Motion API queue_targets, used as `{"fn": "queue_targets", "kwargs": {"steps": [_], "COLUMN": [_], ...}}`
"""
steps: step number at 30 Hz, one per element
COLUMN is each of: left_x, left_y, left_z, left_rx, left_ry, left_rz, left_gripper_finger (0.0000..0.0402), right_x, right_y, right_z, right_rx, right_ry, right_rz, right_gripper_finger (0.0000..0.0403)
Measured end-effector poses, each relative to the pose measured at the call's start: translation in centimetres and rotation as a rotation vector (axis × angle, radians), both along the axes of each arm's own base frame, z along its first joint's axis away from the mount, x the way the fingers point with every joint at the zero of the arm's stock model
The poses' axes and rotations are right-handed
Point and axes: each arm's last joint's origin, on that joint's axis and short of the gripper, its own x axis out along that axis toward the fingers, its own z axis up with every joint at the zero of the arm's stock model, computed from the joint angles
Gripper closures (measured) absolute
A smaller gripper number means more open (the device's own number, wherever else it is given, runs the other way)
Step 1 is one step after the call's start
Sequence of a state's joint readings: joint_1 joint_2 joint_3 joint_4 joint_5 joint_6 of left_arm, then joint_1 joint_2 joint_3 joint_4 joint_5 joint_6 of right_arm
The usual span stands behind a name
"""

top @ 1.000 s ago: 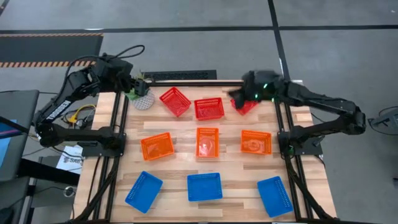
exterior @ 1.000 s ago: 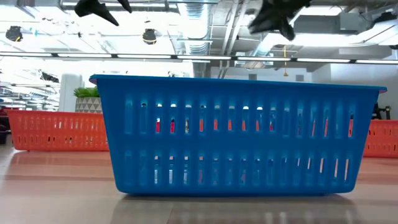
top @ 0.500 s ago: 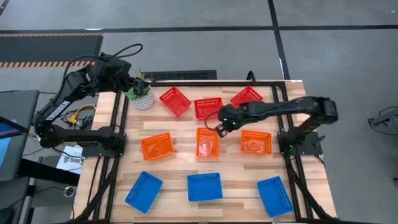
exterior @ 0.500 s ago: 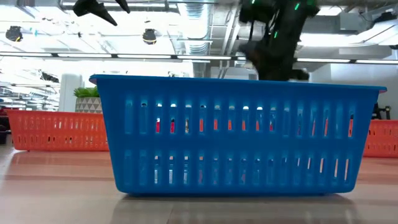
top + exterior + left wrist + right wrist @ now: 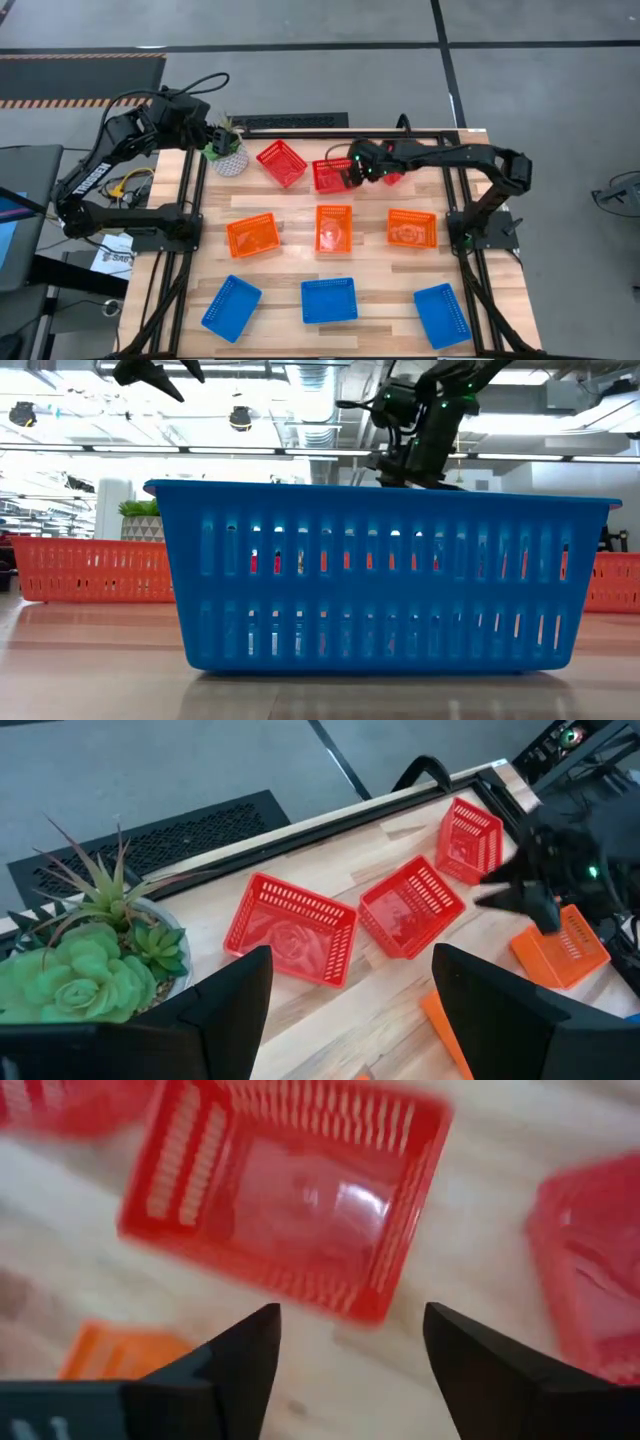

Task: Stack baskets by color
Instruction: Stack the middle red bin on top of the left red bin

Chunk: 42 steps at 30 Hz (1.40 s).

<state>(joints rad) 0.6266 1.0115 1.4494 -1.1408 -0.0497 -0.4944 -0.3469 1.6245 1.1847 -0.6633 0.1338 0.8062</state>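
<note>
red baskets: three in the far row of the tabletop (image 5: 290, 215); left red basket (image 5: 281, 162) tilted, middle red basket (image 5: 333, 174) flat, right red basket (image 5: 395, 175) mostly hidden under the arm
orange baskets (image 5: 332, 227): middle row, well apart, unstacked
blue baskets (image 5: 329, 299): near row, unstacked
right gripper (image 5: 352, 171): over the middle red basket's right edge, fingers (image 5: 240, 1355) wide, holding nothing
left gripper (image 5: 350, 1005): parked by the plant (image 5: 224, 150) at the far left corner, fingers apart, empty
step: red stack just starting, none nested yet
next: lower onto a rim of the middle red basket, close, lift, carry onto a neighbour
</note>
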Motion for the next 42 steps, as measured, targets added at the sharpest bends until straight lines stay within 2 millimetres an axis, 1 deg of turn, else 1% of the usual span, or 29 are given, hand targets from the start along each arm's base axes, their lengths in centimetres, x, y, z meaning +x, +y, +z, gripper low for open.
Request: {"fn": "queue_targets", "kwargs": {"steps": [3, 5, 7, 11, 13, 16, 17, 19, 21, 24, 25, 27, 29, 31, 33, 37, 40, 42], "left_x": [0.0, 0.0, 0.0, 0.0, 0.0, 0.0, 0.0, -0.1, -0.1, 0.0, 0.0, 0.0, 0.0, 0.0, -0.1, -0.1, -0.1, -0.1], "left_y": [0.0, 0.0, 0.0, 0.0, 0.0, 0.0, 0.0, 0.0, 0.0, 0.0, 0.1, 0.1, 0.1, 0.0, 0.0, 0.0, 0.0, 0.1], "left_z": [0.0, 0.0, 0.0, 0.0, 0.0, 0.0, 0.0, 0.0, 0.0, -0.1, -0.1, -0.1, -0.1, -0.1, -0.2, -0.2, -0.2, -0.2], "left_rx": [0.001, 0.001, 0.001, 0.003, 0.004, 0.005, 0.005, 0.006, 0.006, 0.005, 0.005, 0.004, 0.004, -0.001, -0.006, -0.005, 0.005, 0.012], "left_ry": [0.000, 0.000, 0.002, 0.004, 0.006, 0.008, 0.009, 0.010, 0.010, 0.011, 0.012, 0.012, 0.013, 0.019, 0.026, 0.027, 0.033, 0.035], "left_rz": [0.000, 0.000, 0.001, 0.004, 0.006, 0.008, 0.009, 0.011, 0.011, 0.011, 0.011, 0.011, 0.010, 0.010, 0.010, 0.009, 0.021, 0.049], "left_gripper_finger": [0.0139, 0.0139, 0.0139, 0.0139, 0.0139, 0.0139, 0.0139, 0.0139, 0.0139, 0.0139, 0.0139, 0.0139, 0.0139, 0.0139, 0.0139, 0.0139, 0.0139, 0.0139], "right_x": [0.0, 0.0, 0.5, 1.4, 1.7, 1.9, 1.9, 2.0, 2.0, 1.6, 1.6, 1.5, 1.1, 0.7, 0.4, 0.1, 1.2, 2.4], "right_y": [-1.2, -1.5, -1.7, -1.6, -1.7, -1.9, -2.0, -2.1, -2.3, -2.8, -3.0, -3.2, -3.3, -3.3, -3.5, -3.9, -3.9, -3.4], "right_z": [-0.9, -1.6, -2.3, -4.4, -5.3, -6.1, -6.1, -5.9, -5.9, -5.9, -5.9, -5.8, -5.4, -4.2, -2.1, 2.5, 4.9, 5.6], "right_rx": [0.002, 0.011, 0.025, 0.054, 0.072, 0.083, 0.085, 0.081, 0.083, 0.098, 0.103, 0.111, 0.129, 0.124, 0.095, -0.006, -0.045, -0.042], "right_ry": [0.025, 0.057, 0.053, 0.094, 0.109, 0.110, 0.108, 0.090, 0.089, 0.095, 0.089, 0.085, 0.080, 0.076, 0.042, -0.092, -0.271, -0.408], "right_rz": [-0.017, -0.017, -0.010, 0.006, -0.011, -0.039, -0.048, -0.055, -0.065, -0.070, -0.055, -0.063, -0.066, -0.070, -0.082, -0.105, -0.156, -0.186], "right_gripper_finger": [0.0128, 0.0128, 0.0128, 0.0128, 0.0129, 0.0144, 0.0158, 0.0201, 0.0261, 0.0364, 0.0381, 0.0384, 0.0386, 0.0394, 0.0393, 0.0397, 0.0396, 0.0398]}}
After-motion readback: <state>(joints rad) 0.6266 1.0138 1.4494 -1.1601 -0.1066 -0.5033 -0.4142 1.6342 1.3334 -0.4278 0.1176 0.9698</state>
